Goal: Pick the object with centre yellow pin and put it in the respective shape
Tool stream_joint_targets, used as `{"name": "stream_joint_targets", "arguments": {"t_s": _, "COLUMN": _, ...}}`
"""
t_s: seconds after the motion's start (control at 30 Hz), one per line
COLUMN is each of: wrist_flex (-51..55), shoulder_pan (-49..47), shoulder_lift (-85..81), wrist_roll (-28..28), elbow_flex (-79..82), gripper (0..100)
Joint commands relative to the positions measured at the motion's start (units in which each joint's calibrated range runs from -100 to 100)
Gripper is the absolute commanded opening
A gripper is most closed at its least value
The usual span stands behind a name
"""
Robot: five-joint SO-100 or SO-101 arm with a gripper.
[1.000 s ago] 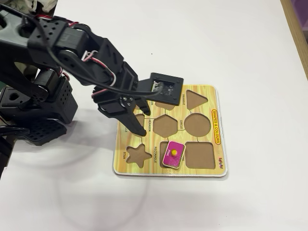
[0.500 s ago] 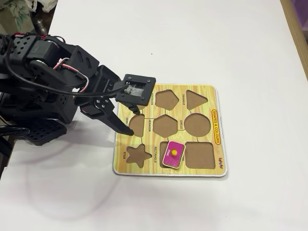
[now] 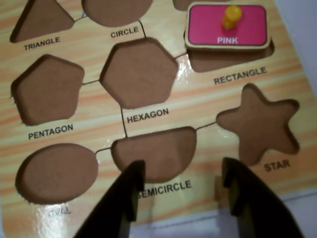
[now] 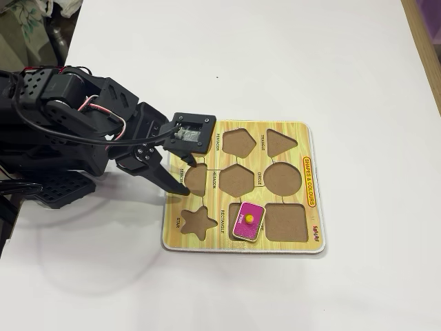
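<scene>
A pink rectangle piece (image 3: pixel 247 27) with a yellow pin (image 3: pixel 231 15) lies on the wooden shape board (image 3: pixel 198 99). It sits askew over the RECTANGLE slot (image 3: pixel 223 60), shifted toward the far edge, with part of the slot showing. In the fixed view the piece (image 4: pixel 248 222) lies tilted between the rectangle slot and the square slot (image 4: pixel 286 222). My gripper (image 3: pixel 183 171) is open and empty. It hovers over the SEMICIRCLE label near the board's near edge, well apart from the piece. In the fixed view the gripper (image 4: pixel 187 178) is above the board's left side.
The other cutouts are empty: triangle (image 3: pixel 42 20), circle (image 3: pixel 116 10), pentagon (image 3: pixel 47 89), hexagon (image 3: pixel 138 74), semicircle (image 3: pixel 158 153), star (image 3: pixel 262 124), oval (image 3: pixel 54 173). The board (image 4: pixel 310 165) lies on a white table (image 4: pixel 275 62). The arm's base (image 4: pixel 41 138) is at the left.
</scene>
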Motion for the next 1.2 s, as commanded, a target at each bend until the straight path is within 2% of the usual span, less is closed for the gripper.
{"name": "stream_joint_targets", "arguments": {"t_s": 0.0, "wrist_flex": 4.9, "shoulder_pan": 0.1, "shoulder_lift": -0.1, "wrist_roll": -0.1, "elbow_flex": 0.3, "gripper": 19}}
{"name": "stream_joint_targets", "arguments": {"t_s": 0.4, "wrist_flex": 16.3, "shoulder_pan": 0.0, "shoulder_lift": -0.1, "wrist_roll": 0.5, "elbow_flex": 0.3, "gripper": 19}}
{"name": "stream_joint_targets", "arguments": {"t_s": 1.17, "wrist_flex": 16.3, "shoulder_pan": 0.1, "shoulder_lift": -0.1, "wrist_roll": 0.6, "elbow_flex": 0.3, "gripper": 19}}
